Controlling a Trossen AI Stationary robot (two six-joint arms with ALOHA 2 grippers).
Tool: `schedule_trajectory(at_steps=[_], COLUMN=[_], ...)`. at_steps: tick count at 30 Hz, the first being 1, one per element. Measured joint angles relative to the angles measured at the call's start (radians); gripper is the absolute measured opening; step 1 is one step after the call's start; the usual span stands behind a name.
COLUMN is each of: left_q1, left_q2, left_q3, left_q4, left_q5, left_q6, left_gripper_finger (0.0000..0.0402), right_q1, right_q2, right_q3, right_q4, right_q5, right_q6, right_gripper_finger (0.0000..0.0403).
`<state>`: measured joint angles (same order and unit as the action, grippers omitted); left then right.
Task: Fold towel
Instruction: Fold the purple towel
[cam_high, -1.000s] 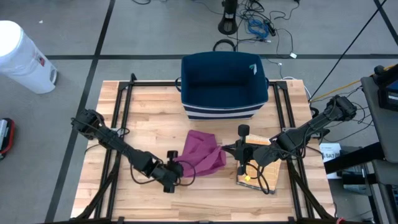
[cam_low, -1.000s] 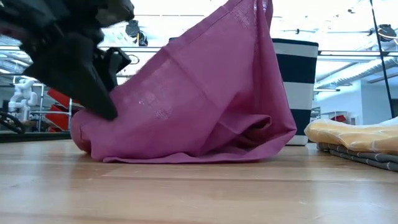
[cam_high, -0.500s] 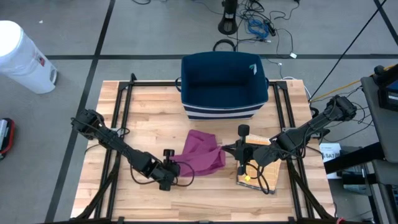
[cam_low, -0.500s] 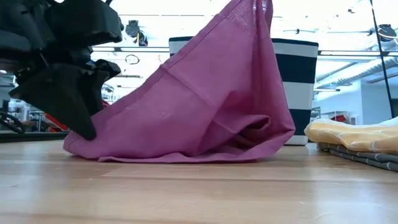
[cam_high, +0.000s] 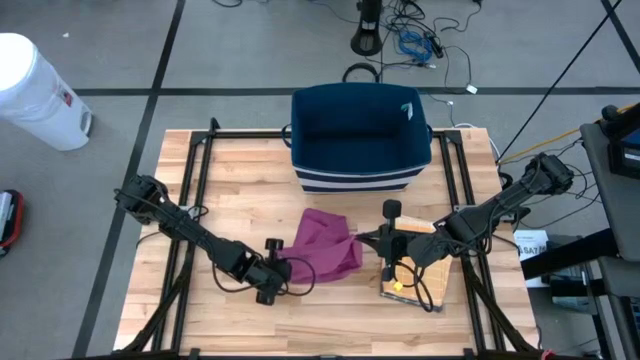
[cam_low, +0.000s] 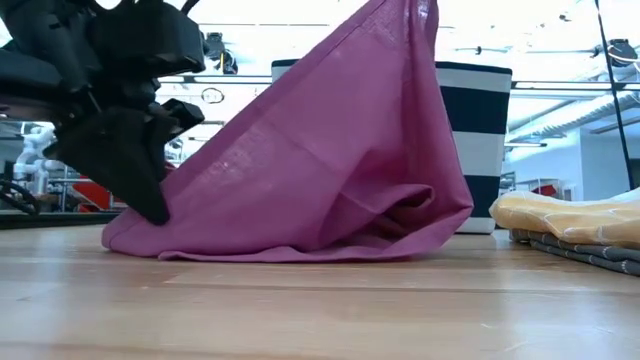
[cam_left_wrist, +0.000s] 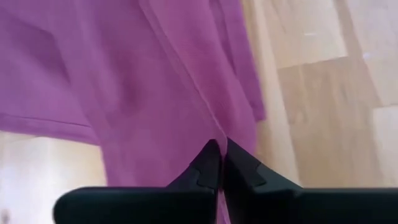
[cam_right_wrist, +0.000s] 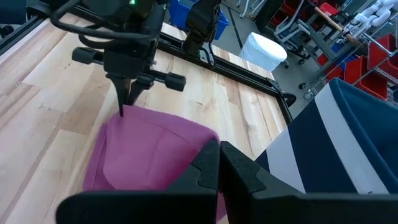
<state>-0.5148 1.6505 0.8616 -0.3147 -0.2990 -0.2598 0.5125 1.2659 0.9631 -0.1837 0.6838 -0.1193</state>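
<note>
A magenta towel stands as a tent in the middle of the table. Its peak is raised and its lower folds rest on the wood. My left gripper is shut on the towel's low corner on the table's left side, and its fingers reach down to the tabletop. My right gripper is shut on the raised part, clear of the table. The right wrist view shows the left gripper at the towel's far end. My left gripper pinches the towel's hemmed edge near its low corner between its two fingers. It comes slanting down from the table's left, and the corner lies on the wood. My right gripper pinches the towel's upper edge, coming roughly level from the table's right. The towel hangs from it in a slope down to the table.
A navy striped basket stands at the far middle of the table. A stack of folded towels with a yellow one on top lies at the near right. Black frame rails run along both sides.
My left gripper has tipped further down onto the towel's low left corner. That corner, bulging and rounded before, now lies drawn out flat and pointed along the wood toward the gripper. The raised peak and my right gripper have stayed where they were.
</note>
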Motion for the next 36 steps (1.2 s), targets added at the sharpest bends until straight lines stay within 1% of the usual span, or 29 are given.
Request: schedule_trajectory(at_steps=[2,5,11,16,18,21,25,29,32,36], left_q1=[0.000,0.000,-0.004,-0.017,-0.026,-0.044,-0.084,-0.145,-0.211,-0.303], left_q2=[0.000,0.000,-0.003,-0.059,-0.089,-0.139,-0.200,-0.239,-0.255,-0.268], left_q3=[0.000,0.000,0.004,0.051,0.093,0.184,0.319,0.479,0.575,0.670], left_q4=[0.002,-0.003,-0.010,-0.020,-0.053,-0.125,-0.273,-0.429,-0.460,-0.447], left_q5=[0.022,0.011,-0.136,-0.242,-0.284,-0.373,-0.513,-0.665,-0.737,-0.837], left_q6=[0.005,0.015,0.039,0.117,0.159,0.223,0.290,0.301,0.353,0.465], left_gripper_finger=[0.0013,0.0013,0.0004,0.0003,0.0002,0.0002,0.0001,0.0001,0.0001,0.0001], right_q1=[0.000,0.000,0.004,0.028,0.041,0.061,0.090,0.133,0.177,0.235], right_q2=[0.000,0.000,0.000,0.000,0.000,0.000,0.000,0.000,0.000,0.000], right_q3=[0.010,0.028,0.063,0.107,0.136,0.187,0.276,0.382,0.459,0.548], right_q4=[0.000,0.000,0.001,-0.009,-0.016,-0.020,-0.044,-0.097,-0.138,-0.162], right_q5=[0.000,-0.001,-0.003,-0.006,-0.008,-0.008,-0.008,-0.008,-0.011,-0.086], right_q6=[-0.003,-0.018,-0.050,-0.086,-0.106,-0.153,-0.221,-0.280,-0.316,-0.374], right_gripper_finger=[0.0000,0.0000,0.0000,0.0000,0.0000,0.0000,0.0000,0.0000,0.0000,0.0000])
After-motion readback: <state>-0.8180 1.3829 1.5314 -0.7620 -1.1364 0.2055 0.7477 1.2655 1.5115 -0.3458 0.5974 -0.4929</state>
